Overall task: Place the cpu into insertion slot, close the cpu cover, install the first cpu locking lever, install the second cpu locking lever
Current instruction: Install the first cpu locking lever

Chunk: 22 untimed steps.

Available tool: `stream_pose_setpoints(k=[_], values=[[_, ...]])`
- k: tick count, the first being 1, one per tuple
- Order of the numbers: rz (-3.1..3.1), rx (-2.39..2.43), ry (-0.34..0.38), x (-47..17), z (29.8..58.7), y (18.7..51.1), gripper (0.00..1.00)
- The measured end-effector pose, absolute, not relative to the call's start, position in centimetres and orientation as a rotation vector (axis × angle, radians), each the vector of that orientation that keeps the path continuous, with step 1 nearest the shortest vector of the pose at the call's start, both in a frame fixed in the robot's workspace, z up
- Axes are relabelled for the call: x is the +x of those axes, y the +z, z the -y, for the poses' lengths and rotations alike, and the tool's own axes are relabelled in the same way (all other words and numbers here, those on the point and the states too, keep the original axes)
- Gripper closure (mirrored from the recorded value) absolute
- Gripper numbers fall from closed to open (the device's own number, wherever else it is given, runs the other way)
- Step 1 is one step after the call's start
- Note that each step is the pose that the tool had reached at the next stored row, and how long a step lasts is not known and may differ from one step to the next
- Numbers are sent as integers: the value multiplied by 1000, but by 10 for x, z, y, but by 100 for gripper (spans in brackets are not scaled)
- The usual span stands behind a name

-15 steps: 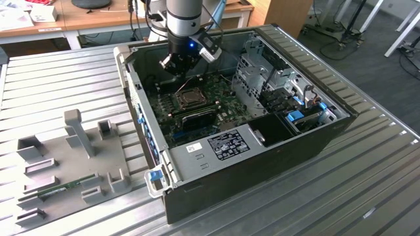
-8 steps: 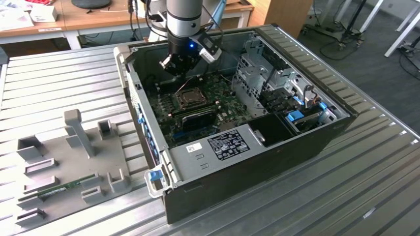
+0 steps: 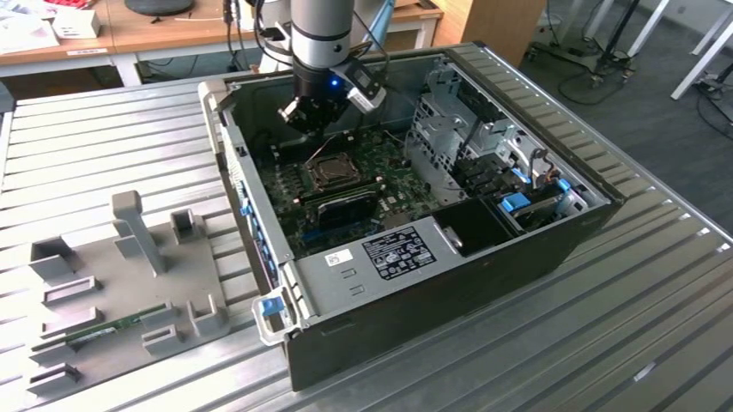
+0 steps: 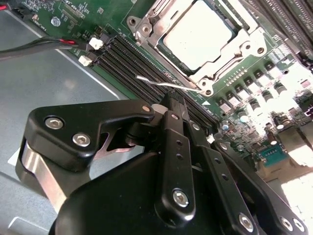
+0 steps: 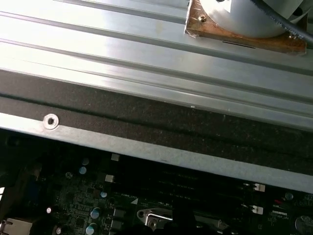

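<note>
Over the far part of the open computer case, arm hangs down with gripper inside, just far of the insertion slot. Case sits on ribbed metal surface; the same ribs show in the first wrist view beyond the case wall.

Second wrist view:
- cpu sits in the slot, pale metal face up.
- cpu cover lies down flat around it, cpu face showing through the cut-out.
- one thin silvery locking lever angles out from the socket corner, free end over the black memory slots. Not tucked down.
- gripper tip is right beside that lever, on the memory-slot side. Can't tell whether it touches the wire.
- fingers look pressed together, no gap at the tips, nothing visibly between them.
- red/black wires run to a white plug on the green board, apart from the gripper.

Exterior view: grey fixture plate with upright holders lies on the surface at the exterior view's left, well apart from the case. Slot is mid-board, near side of the gripper.
</note>
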<state>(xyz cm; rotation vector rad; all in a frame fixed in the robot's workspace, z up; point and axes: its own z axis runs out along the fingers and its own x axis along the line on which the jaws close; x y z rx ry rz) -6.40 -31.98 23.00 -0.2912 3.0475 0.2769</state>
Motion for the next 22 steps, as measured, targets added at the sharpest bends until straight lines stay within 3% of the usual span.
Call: stream_pose_setpoints(k=[22], values=[[-3045, -293, 279, -61, 320, 223, 90]])
